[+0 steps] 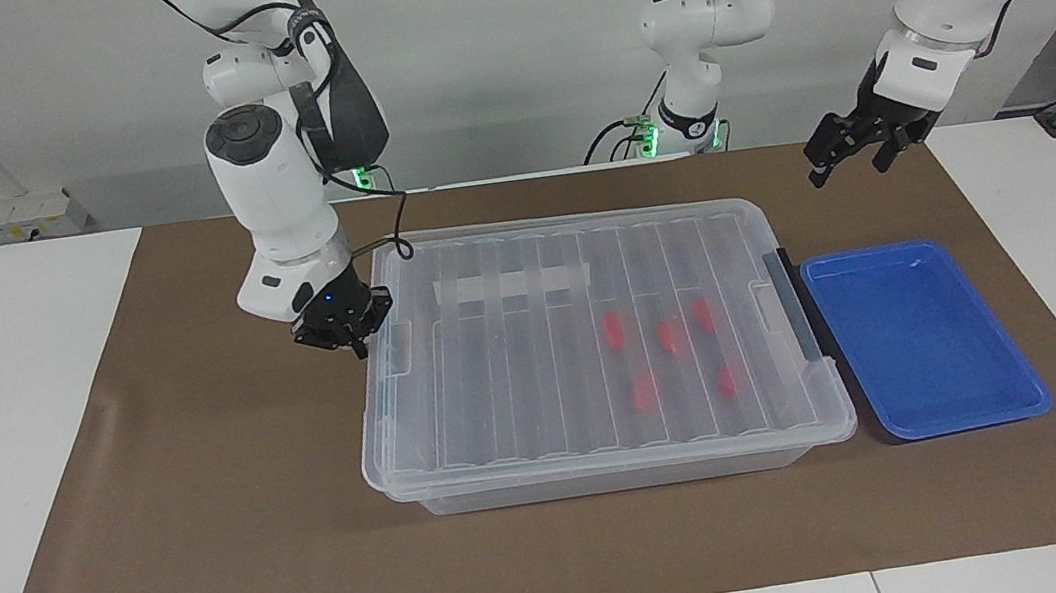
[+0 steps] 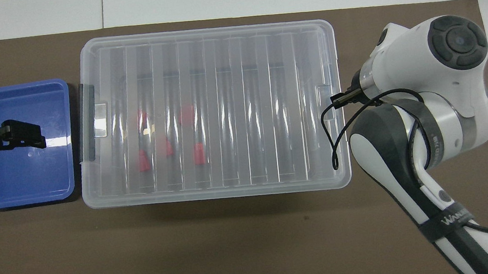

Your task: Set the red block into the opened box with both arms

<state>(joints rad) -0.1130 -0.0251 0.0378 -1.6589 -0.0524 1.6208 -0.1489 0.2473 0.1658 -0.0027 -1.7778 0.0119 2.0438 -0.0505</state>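
The clear box [image 1: 611,477] [image 2: 214,195] lies mid-table with its ribbed lid [image 1: 516,358] [image 2: 223,112] fully over it. Several red blocks [image 1: 669,335] [image 2: 144,161] show blurred through the lid, on the box floor toward the left arm's end. My right gripper [image 1: 342,327] is shut and sits low against the lid's end edge at the right arm's end; whether it pinches the rim I cannot tell. In the overhead view its fingers show past the wrist, at the lid's edge. My left gripper [image 1: 848,151] [image 2: 21,135] hangs open and empty in the air, over the blue tray.
A shallow blue tray [image 1: 926,338] [image 2: 26,178] lies beside the box's black latch [image 1: 796,304] at the left arm's end. A brown mat [image 1: 215,536] covers the table under everything. The right arm's forearm [image 2: 410,169] reaches over the mat beside the box.
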